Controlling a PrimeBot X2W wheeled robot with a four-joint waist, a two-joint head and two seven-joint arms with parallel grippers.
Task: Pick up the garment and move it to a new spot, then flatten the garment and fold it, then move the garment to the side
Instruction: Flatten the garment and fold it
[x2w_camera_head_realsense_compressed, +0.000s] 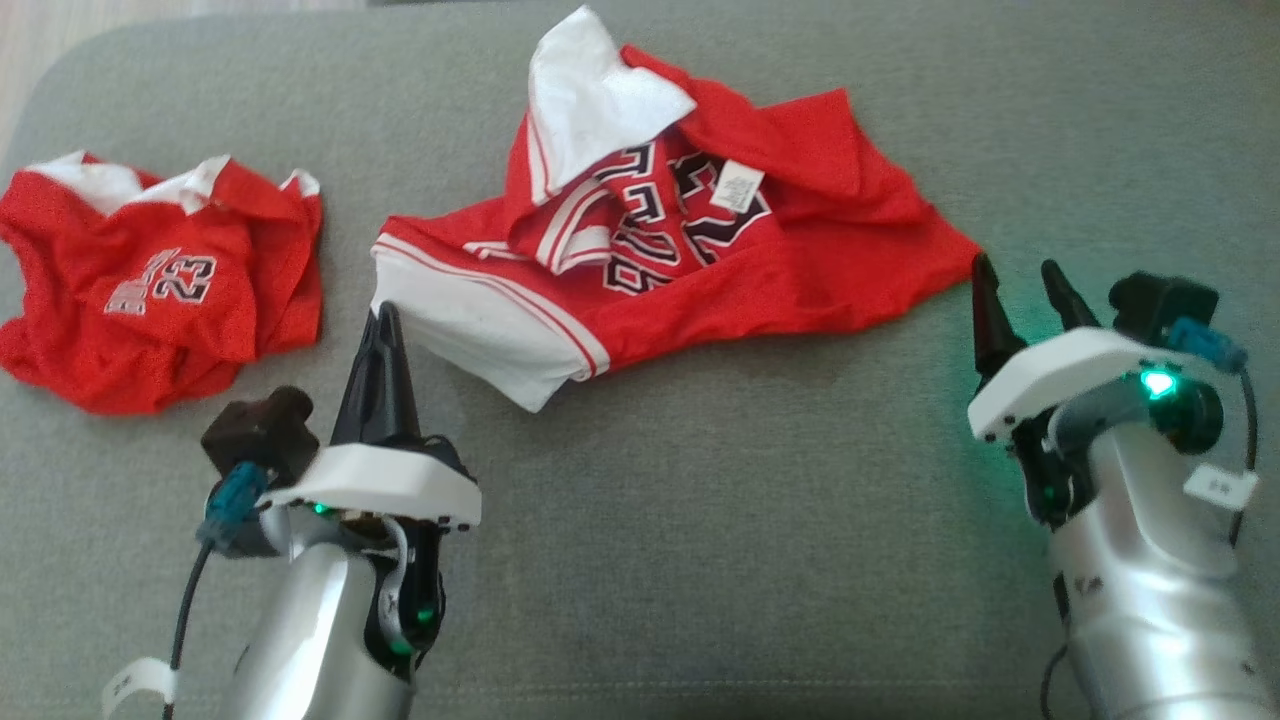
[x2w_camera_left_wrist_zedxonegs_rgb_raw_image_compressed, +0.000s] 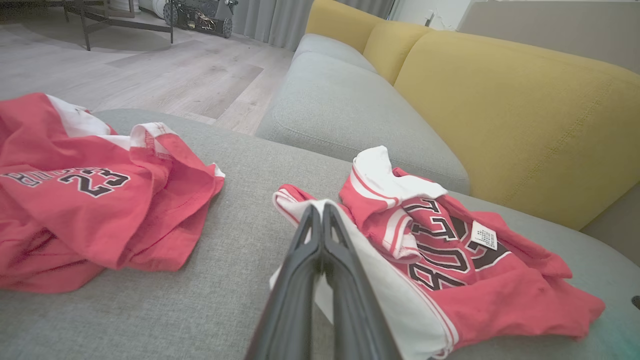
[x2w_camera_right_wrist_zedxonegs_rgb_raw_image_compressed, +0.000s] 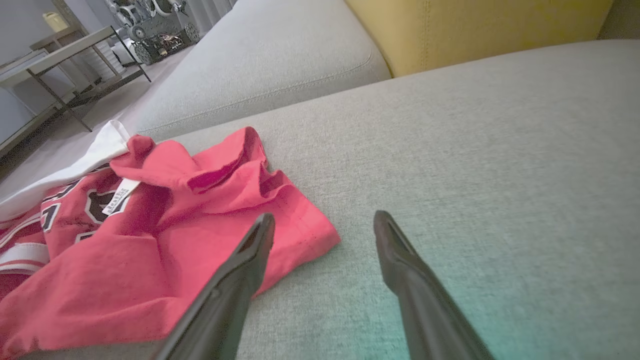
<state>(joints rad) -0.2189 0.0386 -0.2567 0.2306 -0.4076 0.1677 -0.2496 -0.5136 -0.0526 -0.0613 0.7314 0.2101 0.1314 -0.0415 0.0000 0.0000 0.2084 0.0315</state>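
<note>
The garment (x2w_camera_head_realsense_compressed: 790, 285) is a red jersey with white trim and black numbers, lying crumpled in the middle of the grey sofa seat (x2w_camera_head_realsense_compressed: 700, 560). My left gripper (x2w_camera_head_realsense_compressed: 385, 312) is shut, its tips at the white hem on the garment's left end. In the left wrist view the shut fingers (x2w_camera_left_wrist_zedxonegs_rgb_raw_image_compressed: 320, 210) lie over that white hem (x2w_camera_left_wrist_zedxonegs_rgb_raw_image_compressed: 390, 295); I cannot tell whether cloth is pinched. My right gripper (x2w_camera_head_realsense_compressed: 1018, 272) is open just right of the garment's red corner. In the right wrist view that gripper (x2w_camera_right_wrist_zedxonegs_rgb_raw_image_compressed: 324, 222) straddles the corner of the garment (x2w_camera_right_wrist_zedxonegs_rgb_raw_image_compressed: 150, 260), touching nothing.
A second red jersey (x2w_camera_head_realsense_compressed: 160, 290) marked 23 lies bunched at the seat's left end (x2w_camera_left_wrist_zedxonegs_rgb_raw_image_compressed: 75, 200). Yellow back cushions (x2w_camera_left_wrist_zedxonegs_rgb_raw_image_compressed: 500, 100) rise behind the seat. Wooden floor (x2w_camera_left_wrist_zedxonegs_rgb_raw_image_compressed: 150, 65) and a metal table frame (x2w_camera_right_wrist_zedxonegs_rgb_raw_image_compressed: 65, 60) lie beyond. Bare grey seat spreads in front and to the right.
</note>
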